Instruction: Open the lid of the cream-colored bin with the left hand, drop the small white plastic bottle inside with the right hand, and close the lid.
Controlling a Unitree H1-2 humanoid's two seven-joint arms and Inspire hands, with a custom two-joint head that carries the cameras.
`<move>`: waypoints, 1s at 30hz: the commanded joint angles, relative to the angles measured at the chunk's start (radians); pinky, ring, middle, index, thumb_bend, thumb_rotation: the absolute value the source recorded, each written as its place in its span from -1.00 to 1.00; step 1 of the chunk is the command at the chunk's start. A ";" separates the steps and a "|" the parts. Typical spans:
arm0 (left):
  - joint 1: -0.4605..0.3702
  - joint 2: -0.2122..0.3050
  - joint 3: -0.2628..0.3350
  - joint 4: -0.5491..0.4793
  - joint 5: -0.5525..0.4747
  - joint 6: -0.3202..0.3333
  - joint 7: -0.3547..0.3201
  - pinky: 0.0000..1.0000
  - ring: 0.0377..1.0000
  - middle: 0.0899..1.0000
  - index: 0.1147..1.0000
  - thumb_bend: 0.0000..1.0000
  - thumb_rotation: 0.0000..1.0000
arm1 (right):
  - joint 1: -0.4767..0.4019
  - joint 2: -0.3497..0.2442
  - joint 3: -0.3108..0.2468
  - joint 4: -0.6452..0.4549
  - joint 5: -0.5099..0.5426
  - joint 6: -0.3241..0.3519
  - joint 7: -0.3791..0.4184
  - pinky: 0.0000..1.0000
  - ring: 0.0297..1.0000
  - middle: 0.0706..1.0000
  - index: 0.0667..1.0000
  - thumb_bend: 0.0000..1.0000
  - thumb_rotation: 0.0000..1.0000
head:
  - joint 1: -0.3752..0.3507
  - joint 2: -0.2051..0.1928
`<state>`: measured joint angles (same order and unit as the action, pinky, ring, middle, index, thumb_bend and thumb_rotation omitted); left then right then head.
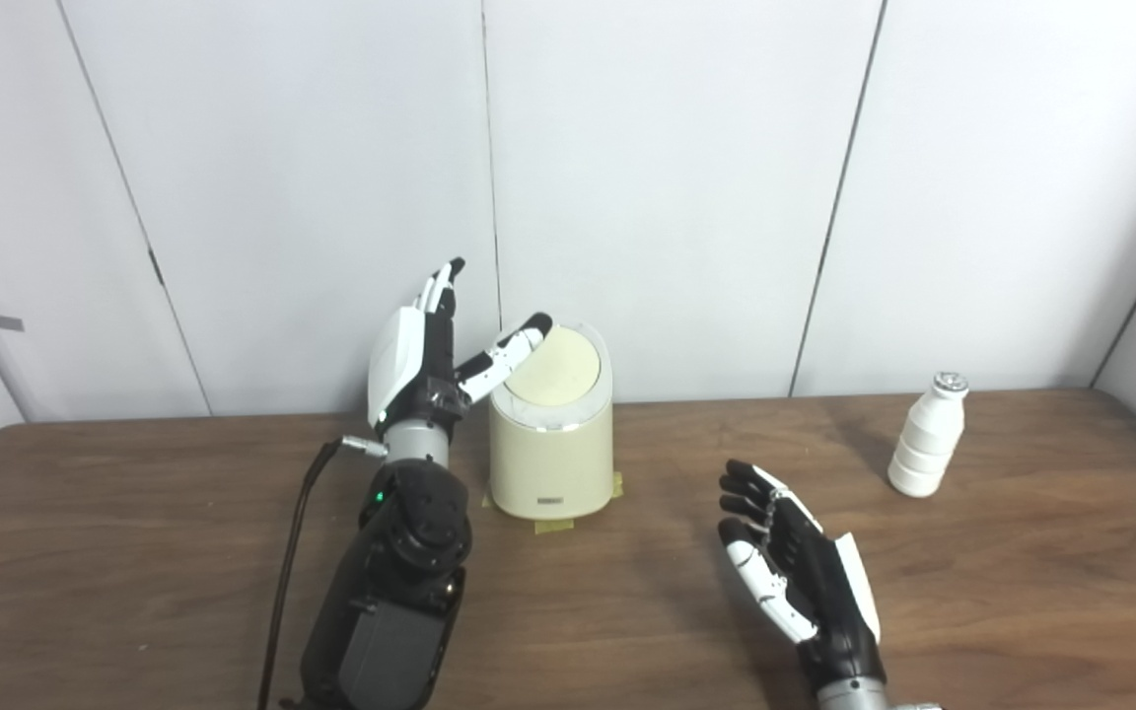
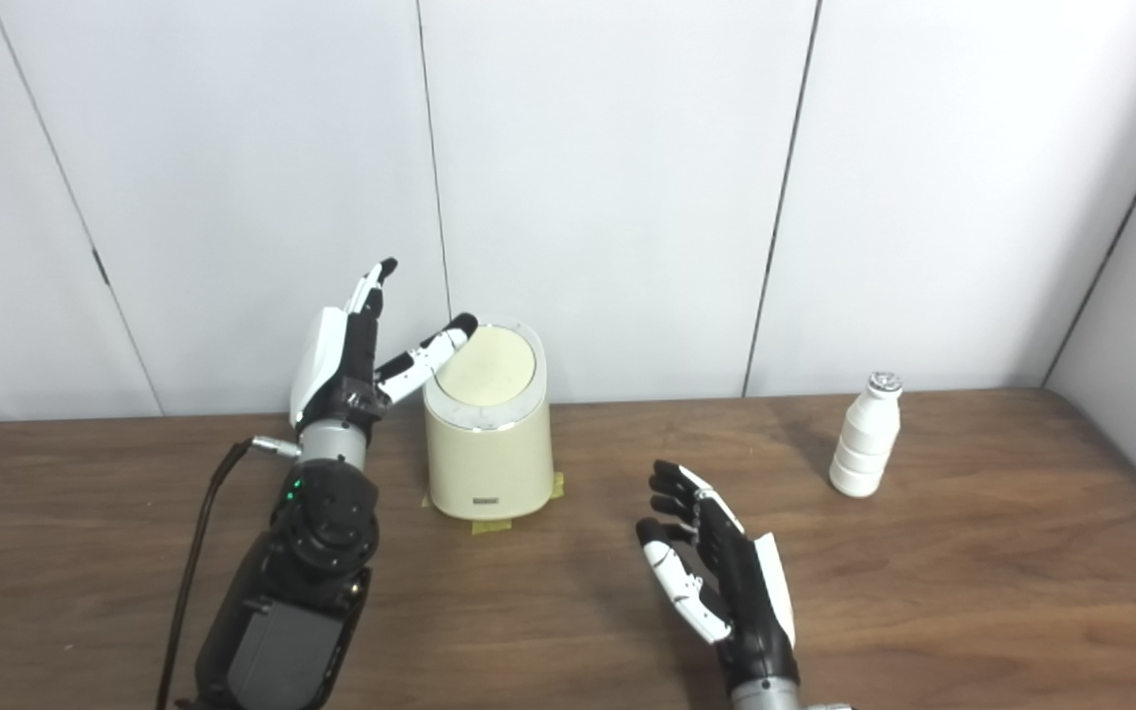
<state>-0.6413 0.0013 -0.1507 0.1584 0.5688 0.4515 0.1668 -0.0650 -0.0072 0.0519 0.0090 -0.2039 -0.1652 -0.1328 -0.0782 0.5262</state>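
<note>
The cream-colored bin (image 1: 550,463) stands on the wooden table near its back edge, with its round sloping lid (image 1: 558,367) down. My left hand (image 1: 425,355) is raised just left of the bin, fingers spread and pointing up. Its thumb (image 1: 509,353) reaches across to the lid's upper left rim and appears to touch it. The small white plastic bottle (image 1: 927,436) stands upright with a silver cap at the back right. My right hand (image 1: 795,567) hovers open over the table, palm turned left, between bin and bottle and apart from both.
Yellow tape (image 1: 553,526) marks the bin's base. A black cable (image 1: 292,552) runs along my left arm. White wall panels stand right behind the table (image 1: 134,552), and a side wall closes the right.
</note>
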 commanded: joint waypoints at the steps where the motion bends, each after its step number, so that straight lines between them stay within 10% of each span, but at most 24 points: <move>1: -0.068 0.002 -0.008 -0.008 0.033 -0.004 0.032 1.00 1.00 1.00 1.00 0.56 0.00 | 0.006 0.007 0.007 0.027 -0.017 -0.041 -0.009 0.40 0.56 0.58 0.58 -0.61 0.23 | -0.001 0.001; 30: -0.088 -0.005 -0.021 0.220 0.173 0.018 0.035 1.00 1.00 1.00 0.97 0.76 -0.88 | 0.009 0.015 0.016 0.023 -0.030 -0.033 -0.018 0.37 0.55 0.58 0.58 -0.59 0.29 | -0.015 0.006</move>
<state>-0.6829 -0.0036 -0.1610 0.3693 0.7096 0.4687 0.1959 -0.0646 -0.0082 0.0558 0.0080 -0.2109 -0.1663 -0.1419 -0.0920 0.5308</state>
